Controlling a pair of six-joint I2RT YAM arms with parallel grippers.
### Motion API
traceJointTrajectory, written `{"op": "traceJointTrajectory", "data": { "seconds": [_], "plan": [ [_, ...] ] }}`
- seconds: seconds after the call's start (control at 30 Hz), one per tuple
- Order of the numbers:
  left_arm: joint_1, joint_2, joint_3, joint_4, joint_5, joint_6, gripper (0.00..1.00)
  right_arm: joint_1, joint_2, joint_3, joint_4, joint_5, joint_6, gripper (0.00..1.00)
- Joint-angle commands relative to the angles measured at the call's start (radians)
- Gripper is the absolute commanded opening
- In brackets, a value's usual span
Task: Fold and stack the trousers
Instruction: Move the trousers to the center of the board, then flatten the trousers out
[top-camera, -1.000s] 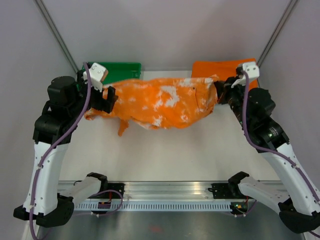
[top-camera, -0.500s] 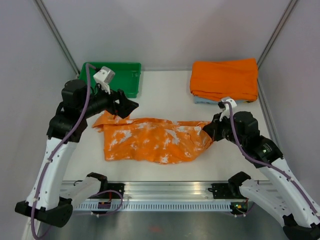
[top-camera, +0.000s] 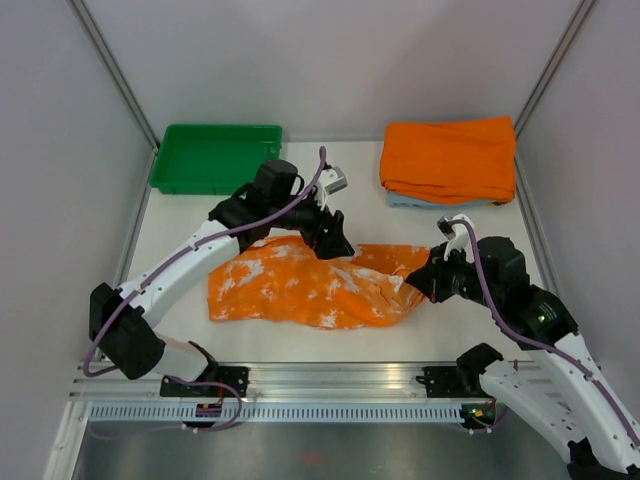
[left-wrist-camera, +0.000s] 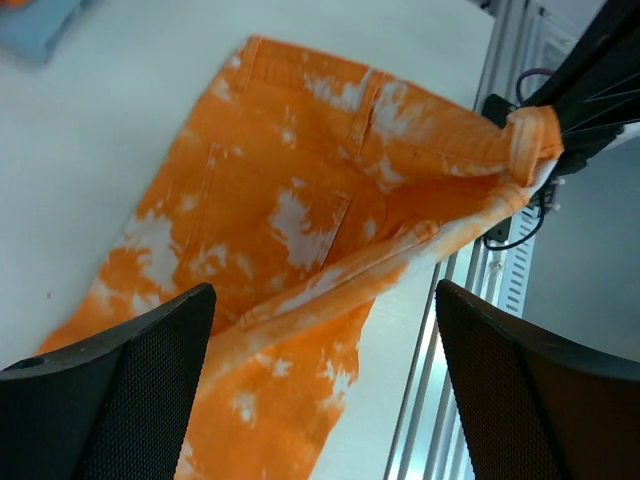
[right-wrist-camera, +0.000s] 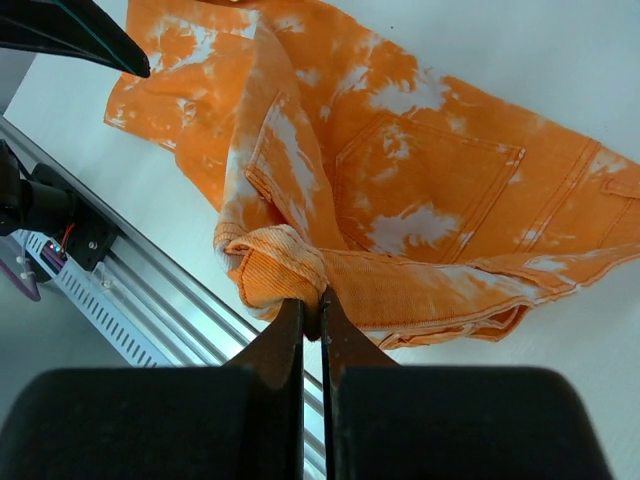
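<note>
We log: left gripper (top-camera: 333, 243) above the trousers' (top-camera: 300, 285) far edge, jaws spread, empty | right gripper (right-wrist-camera: 312, 305) at the trousers' right end, jaws pinching the bunched waist edge.

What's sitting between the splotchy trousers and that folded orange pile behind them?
Nothing: only bare table separates the trousers from the folded orange pile, clearest in the top view.

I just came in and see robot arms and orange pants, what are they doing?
Two robot arms are folding the splotchy orange trousers, which lie crumpled on the table. The right gripper pinches one corner of them shut. The left gripper hangs wide open above the middle, holding nothing. A folded orange pile sits at the back.
</note>
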Motion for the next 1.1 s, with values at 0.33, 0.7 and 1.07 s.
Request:
{"op": "traceJointTrajectory", "data": {
  "seconds": [0.33,0.7,1.07],
  "plan": [
    [-0.141,0.158,0.058,0.029,0.193,0.298,0.84,-0.001,-0.007,0.013,-0.032,0.084,0.048,0.0],
    [-0.193,0.279,0.072,0.023,0.186,0.347,0.65,-0.001,0.013,0.006,0.038,0.031,0.101,0.0],
    [-0.353,0.122,-0.052,0.04,0.05,0.201,0.02,-0.001,0.109,0.087,-0.189,0.468,0.373,0.89]
  ]
}}
